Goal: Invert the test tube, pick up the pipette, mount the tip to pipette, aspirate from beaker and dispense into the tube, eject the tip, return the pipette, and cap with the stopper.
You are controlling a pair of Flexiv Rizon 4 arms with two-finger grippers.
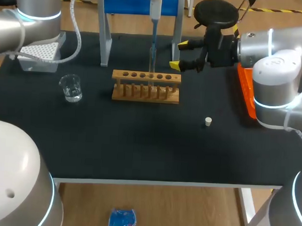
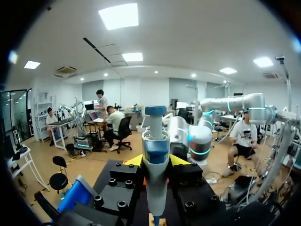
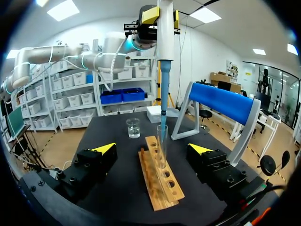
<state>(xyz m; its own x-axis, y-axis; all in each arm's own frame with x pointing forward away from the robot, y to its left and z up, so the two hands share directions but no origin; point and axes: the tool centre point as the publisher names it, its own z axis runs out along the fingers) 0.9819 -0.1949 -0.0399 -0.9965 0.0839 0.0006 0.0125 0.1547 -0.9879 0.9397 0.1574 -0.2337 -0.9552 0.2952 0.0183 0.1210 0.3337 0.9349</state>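
Right tool [image 3: 151,148]: its two yellow-tipped fingers are standing wide apart and holding nothing; it is hovering over the worktop [image 1: 139,142] just beside one end of the rack, touching neither rack nor tube.
Stopper [image 1: 208,121]: the small white plug is lying alone on the worktop, on the near side of the right tool and well apart from the rack.
Rack [image 1: 146,86]: the wooden rack is sitting around the middle of the worktop, lengthwise between the right tool's open fingers as seen from the right wrist.
Test tube [image 3: 161,141]: the clear tube is standing upright, mouth up, in a hole near the middle of the rack.
Tip [image 3: 163,101]: the blue tip on the pipette is pointing straight down, its end reaching into the tube's mouth.
Pipette [image 2: 155,160]: it is hanging upright over the rack.
Left tool [image 2: 156,161]: its fingers are closing on the pipette's body from both sides, high above the rack.
Beaker [image 1: 71,87]: the glass beaker is standing near the rack's other end, apart from it.
Tip box [image 1: 39,53]: the white box is sitting far back, under the left arm.
Blue stand [image 1: 140,5]: it is standing behind the rack at the far edge.
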